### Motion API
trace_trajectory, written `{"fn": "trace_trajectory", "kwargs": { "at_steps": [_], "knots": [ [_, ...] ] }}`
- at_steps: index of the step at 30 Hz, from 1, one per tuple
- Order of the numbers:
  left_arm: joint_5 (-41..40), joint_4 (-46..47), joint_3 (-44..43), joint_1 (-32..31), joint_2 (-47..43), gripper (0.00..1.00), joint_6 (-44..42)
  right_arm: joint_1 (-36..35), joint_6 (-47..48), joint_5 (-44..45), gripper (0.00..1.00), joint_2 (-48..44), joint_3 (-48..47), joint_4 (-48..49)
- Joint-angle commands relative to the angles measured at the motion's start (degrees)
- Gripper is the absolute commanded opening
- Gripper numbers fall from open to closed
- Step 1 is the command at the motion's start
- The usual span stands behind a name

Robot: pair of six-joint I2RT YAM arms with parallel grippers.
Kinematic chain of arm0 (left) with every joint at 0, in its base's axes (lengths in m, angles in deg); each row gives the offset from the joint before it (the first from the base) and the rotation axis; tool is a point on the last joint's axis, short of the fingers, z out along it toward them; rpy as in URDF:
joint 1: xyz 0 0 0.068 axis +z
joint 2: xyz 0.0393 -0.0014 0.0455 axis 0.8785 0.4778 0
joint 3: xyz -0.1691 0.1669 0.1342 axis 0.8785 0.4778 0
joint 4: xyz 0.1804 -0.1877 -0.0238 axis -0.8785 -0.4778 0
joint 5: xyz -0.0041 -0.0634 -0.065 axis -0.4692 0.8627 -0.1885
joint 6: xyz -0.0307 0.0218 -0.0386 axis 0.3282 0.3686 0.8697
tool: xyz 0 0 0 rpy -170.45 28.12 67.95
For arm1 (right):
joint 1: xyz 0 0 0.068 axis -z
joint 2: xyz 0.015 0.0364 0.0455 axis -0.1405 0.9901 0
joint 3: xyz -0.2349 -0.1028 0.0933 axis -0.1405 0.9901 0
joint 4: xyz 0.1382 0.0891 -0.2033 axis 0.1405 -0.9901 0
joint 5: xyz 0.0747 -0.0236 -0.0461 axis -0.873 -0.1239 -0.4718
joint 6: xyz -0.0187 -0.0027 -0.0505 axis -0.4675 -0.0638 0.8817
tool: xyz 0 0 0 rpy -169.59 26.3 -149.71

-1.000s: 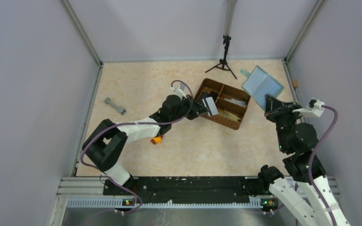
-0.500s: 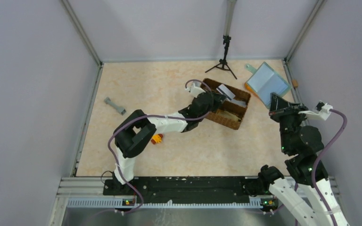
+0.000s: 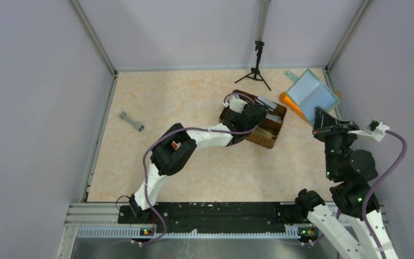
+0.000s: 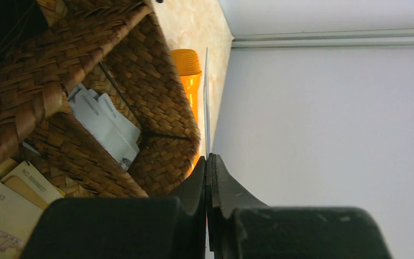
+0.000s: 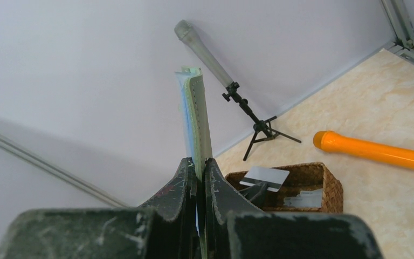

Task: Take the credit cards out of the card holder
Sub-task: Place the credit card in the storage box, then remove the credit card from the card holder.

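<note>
Sage grey-green folding card holder (image 3: 311,95) hangs in my right gripper (image 3: 320,113) at the far right of the speckled beige table (image 3: 167,102). It is spread open, with its paler blue inside turned up toward the top camera. My right jaws are clamped on its near edge. From my right wrist the card holder (image 5: 198,108) stands upright and edge-on between my fingers (image 5: 179,178). Under it on the table lies a bright orange plastic cylinder (image 3: 290,101), partly hidden by the holder.

Left of that, my left gripper (image 3: 260,110) reaches over the brown woven divided basket (image 3: 270,141). Its jaws are pressed together on a thin pale card with a dark stripe (image 3: 267,102), held above the basket. From my left wrist the card (image 4: 206,91) shows only as a thin line running out from my fingertips. White printed slips (image 4: 105,127) lie in a compartment below, and beige printed cards (image 4: 11,197) show at the edge of that view.

A small black tripod (image 3: 257,69) stands by the far wall. A grey dumbbell-shaped piece (image 3: 131,121) lies well apart on the left.
</note>
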Motion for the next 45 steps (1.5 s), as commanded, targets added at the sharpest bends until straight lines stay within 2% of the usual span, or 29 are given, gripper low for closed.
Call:
{"fn": "trace_trajectory", "kwargs": {
  "at_steps": [1, 8, 12, 14, 18, 22, 26, 28, 30, 32, 34, 38, 41, 45],
  "knots": [
    [-2.1, -2.5, -5.8, -0.1, 4.0, 0.0, 2.9, 0.5, 0.6, 0.5, 0.0, -1.1, -2.4, 1.7],
    [-2.2, -1.8, -10.4, 0.0, 9.4, 0.02, 4.2, 0.5, 0.7, 0.9, 0.0, -1.4, -2.3, 1.5],
    [-1.9, -1.8, -10.8, 0.4, 9.3, 0.3, 2.1, 0.5, 0.5, 0.9, 0.0, -1.4, -2.1, 1.5],
    [-1.3, -0.7, -9.2, 0.5, 7.6, 0.36, 0.6, 0.5, 0.3, 1.1, 0.0, -1.4, -1.9, 1.4],
    [-0.8, 2.4, -0.8, 0.8, -0.1, 0.48, -4.9, 0.5, 0.3, 1.8, 0.0, -1.3, -1.6, 0.9],
    [-1.3, 5.1, 9.0, 0.9, -10.0, 0.56, -13.3, 0.5, -0.2, 1.2, 0.0, -1.1, -0.5, 0.7],
    [3.2, 6.3, 18.9, 1.9, -21.0, 0.63, -25.6, 0.5, -0.4, -2.7, 0.0, -0.1, 0.4, 1.5],
    [5.1, 4.6, 23.6, 2.2, -27.3, 0.7, -31.9, 0.5, -0.3, -6.3, 0.0, 0.8, 0.7, 2.0],
    [10.7, 5.6, 30.0, 2.8, -34.5, 0.77, -39.3, 0.5, -0.1, -11.6, 0.0, 1.7, 1.1, 2.7],
    [21.3, 9.7, 36.2, 4.7, -40.2, 0.78, -43.8, 0.5, -0.2, -16.4, 0.0, 2.7, 1.9, 3.5],
    [31.4, 14.5, 42.2, 7.9, -45.2, 0.8, -43.9, 0.5, -1.3, -21.0, 0.0, 3.1, 2.9, 4.2],
    [46.1, 20.8, 51.0, 13.7, -53.5, 0.96, -42.5, 0.5, -4.4, -29.9, 0.0, 3.7, 6.3, 7.2],
    [52.8, 22.3, 55.3, 15.6, -59.2, 0.99, -44.2, 0.5, -6.4, -36.4, 0.0, 4.4, 9.4, 9.9],
    [54.8, 20.1, 58.8, 15.9, -65.6, 0.99, -47.6, 0.5, -10.0, -46.9, 0.0, 6.2, 14.1, 18.2]
  ]
}}
